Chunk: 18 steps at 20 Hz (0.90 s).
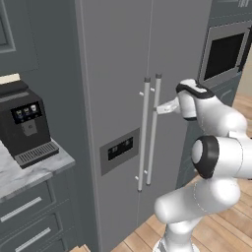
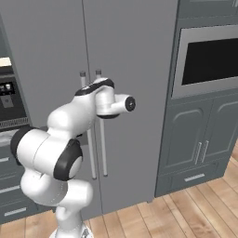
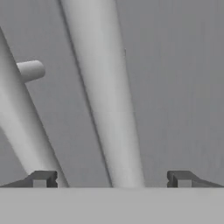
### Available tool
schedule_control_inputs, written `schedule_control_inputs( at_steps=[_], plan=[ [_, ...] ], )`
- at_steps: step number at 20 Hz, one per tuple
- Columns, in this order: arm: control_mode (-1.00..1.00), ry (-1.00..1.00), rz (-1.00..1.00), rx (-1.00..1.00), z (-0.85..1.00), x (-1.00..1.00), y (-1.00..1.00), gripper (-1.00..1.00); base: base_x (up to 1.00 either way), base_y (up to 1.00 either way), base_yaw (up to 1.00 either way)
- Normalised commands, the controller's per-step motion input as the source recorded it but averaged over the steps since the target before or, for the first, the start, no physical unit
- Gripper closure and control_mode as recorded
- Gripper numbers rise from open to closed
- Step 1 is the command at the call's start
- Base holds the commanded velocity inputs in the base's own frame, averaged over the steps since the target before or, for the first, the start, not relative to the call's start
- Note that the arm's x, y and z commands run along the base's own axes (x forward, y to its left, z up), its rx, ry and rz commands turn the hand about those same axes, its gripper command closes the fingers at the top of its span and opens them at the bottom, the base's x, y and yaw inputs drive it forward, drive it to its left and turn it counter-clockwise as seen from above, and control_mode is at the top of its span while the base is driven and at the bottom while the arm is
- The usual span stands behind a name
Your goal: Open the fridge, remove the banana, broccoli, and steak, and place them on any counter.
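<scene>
Step in hand: opening the fridge, the first part of the task; both doors look shut, so by my reading nothing has been taken out yet
Gripper: the white arm's two-finger gripper is up against the right-hand door handle, about a third of the way down its length; in the hand view the two dark finger tips stand wide apart, released, holding nothing
Handle in reach: the long vertical silver bar handle of the right door runs up between the two tips, nearer the right tip than the left; the left door's handle passes just left of the left tip, with one of its round mounting posts visible
Next move: I judge the fingers should clench on the right bar, then the arm should pull outward in an arc about the door's right-hand hinge; the left tip sits in the narrow gap between the two bars, so there is a risk of catching the wrong one
Fridge: tall matte grey double-door fridge with a small dark dispenser panel on the left door, low and left of the handles; it stands between the white-grey marbled stone counter on the left and a dark grey cabinet column with a built-in oven on the right
Food: the banana, broccoli and steak presumably lie behind the closed doors
Counter: carries a black coffee machine; its near part looks free for setting things down
</scene>
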Motion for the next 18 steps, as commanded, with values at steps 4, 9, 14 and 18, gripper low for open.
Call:
schedule_control_inputs(
  at_steps=[4,9,14,18],
  plan=[
    [-1.00,-0.21,0.00,0.00,-0.09,0.08,0.25,-1.00,0.00,0.00,0.00],
    [-1.00,-0.21,0.00,0.00,-0.03,0.35,0.16,-1.00,0.00,0.00,0.00],
    [-1.00,-0.08,0.00,0.00,-0.09,0.49,0.06,1.00,0.00,0.00,0.00],
    [-1.00,-0.01,0.00,0.06,-0.06,0.28,-0.02,1.00,0.00,0.00,0.00]
  ],
)
